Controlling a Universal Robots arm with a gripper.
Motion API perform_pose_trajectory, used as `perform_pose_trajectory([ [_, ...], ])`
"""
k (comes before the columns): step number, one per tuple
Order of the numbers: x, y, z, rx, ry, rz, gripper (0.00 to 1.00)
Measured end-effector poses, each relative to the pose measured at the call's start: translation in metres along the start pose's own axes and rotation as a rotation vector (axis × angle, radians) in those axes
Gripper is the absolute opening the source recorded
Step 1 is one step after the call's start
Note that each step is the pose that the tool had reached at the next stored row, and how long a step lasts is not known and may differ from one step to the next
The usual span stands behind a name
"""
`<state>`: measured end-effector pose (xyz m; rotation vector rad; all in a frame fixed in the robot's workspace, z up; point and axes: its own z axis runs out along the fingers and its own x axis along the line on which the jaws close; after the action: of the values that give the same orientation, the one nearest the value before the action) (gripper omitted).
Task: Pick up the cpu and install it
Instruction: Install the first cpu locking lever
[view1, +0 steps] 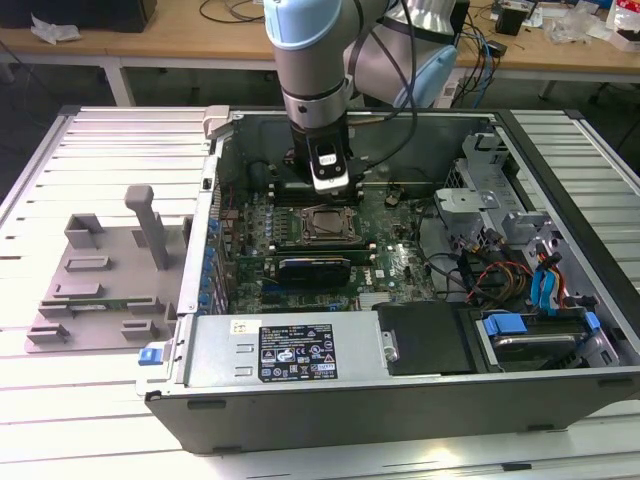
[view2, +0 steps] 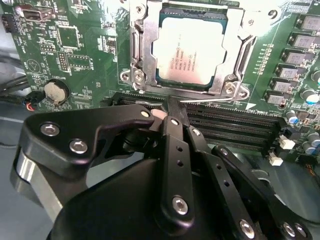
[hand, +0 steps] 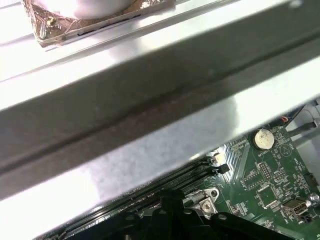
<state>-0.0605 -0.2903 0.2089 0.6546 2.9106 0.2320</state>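
On the exterior view's left, a grey fixture (view1: 100, 285) lies on the counter (view1: 60, 170). Rightward, inside the case (view1: 400, 390), the cpu (view2: 188, 51) sits in its socket (view2: 142, 55); the pincer (view2: 170, 102) hangs beside it, fingers pressed together, holding nothing.

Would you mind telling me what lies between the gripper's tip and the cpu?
In the second wrist view, the socket frame's metal edge and a memory slot separate the gripper from the cpu.

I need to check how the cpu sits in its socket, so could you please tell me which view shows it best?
The second wrist view: the cpu lies flat inside the metal socket frame, its silver top unobstructed, beyond the tool. The exterior view shows it small, below the arm. The first wrist view gives a corner of the frame.
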Motion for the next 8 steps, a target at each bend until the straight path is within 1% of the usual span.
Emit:
perform_pose_trajectory([
  [4, 0.0, 0.0, -0.0002, 0.0004, -0.0006, 0.003, 0.11],
  [8, 0.0001, 0.0, -0.0006, 0.0029, -0.0055, 0.03, 0.11],
])
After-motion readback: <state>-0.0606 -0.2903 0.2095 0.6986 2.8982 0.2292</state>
